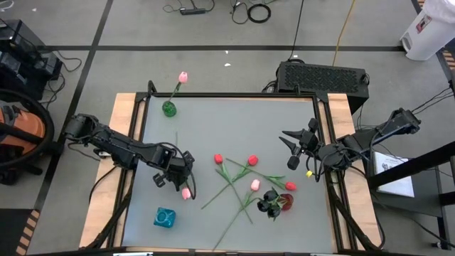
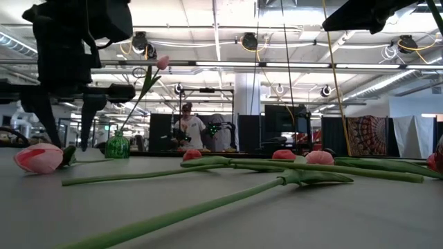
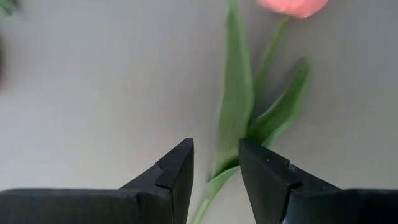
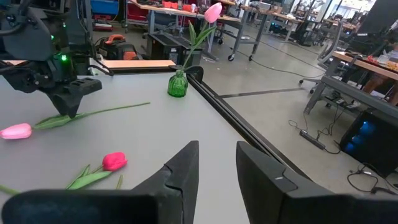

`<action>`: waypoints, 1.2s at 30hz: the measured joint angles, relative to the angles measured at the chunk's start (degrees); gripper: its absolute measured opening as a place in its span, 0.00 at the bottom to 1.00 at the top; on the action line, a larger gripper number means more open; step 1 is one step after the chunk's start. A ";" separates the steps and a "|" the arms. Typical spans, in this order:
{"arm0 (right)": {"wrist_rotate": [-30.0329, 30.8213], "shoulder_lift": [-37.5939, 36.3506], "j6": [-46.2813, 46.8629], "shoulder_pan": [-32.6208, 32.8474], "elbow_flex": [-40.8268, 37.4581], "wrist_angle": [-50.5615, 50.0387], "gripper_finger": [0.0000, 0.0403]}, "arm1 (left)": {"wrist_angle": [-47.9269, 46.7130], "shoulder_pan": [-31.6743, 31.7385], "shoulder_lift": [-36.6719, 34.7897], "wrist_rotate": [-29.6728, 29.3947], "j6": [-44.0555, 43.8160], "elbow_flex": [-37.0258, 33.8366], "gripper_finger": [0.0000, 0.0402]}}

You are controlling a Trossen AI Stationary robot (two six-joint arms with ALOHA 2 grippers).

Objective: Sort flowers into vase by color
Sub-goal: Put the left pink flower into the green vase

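Observation:
A pink tulip (image 1: pixel 186 193) lies flat on the grey table (image 1: pixel 234 121), its stem running toward the far edge. My left gripper (image 3: pixel 216 171) points down over it, open, one finger on each side of the stem and leaf (image 3: pixel 233 124), a little behind the head (image 3: pixel 292 5). A green vase (image 1: pixel 169 108) at the far left holds one pink tulip (image 1: pixel 183 77). Several red and pink tulips (image 1: pixel 256 186) lie crossed at mid-right. My right gripper (image 4: pixel 217 165) hovers open above the table's right side (image 1: pixel 290 151), holding nothing.
A blue vase (image 1: pixel 165 217) stands near the front left, close to my left gripper. Dark rails (image 1: pixel 323 142) frame the table. A black box (image 1: pixel 323 75) sits behind the far right corner. A person (image 2: pixel 188 128) stands in the room beyond.

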 joint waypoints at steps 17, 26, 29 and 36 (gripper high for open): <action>0.00 0.00 -0.01 -0.01 0.00 0.00 0.24 | 0.59 -0.02 0.00 2.80 -0.33 0.00 0.34; -0.01 0.02 0.01 0.01 0.00 0.00 0.24 | 0.79 -0.05 0.00 2.11 0.04 -2.70 0.34; -0.01 0.01 -0.01 0.01 0.00 0.00 0.24 | 0.77 -0.09 0.00 1.48 -0.07 -3.39 0.34; 0.00 0.01 0.01 0.01 0.00 0.00 0.24 | 2.16 -0.09 0.00 0.91 0.00 -3.39 0.33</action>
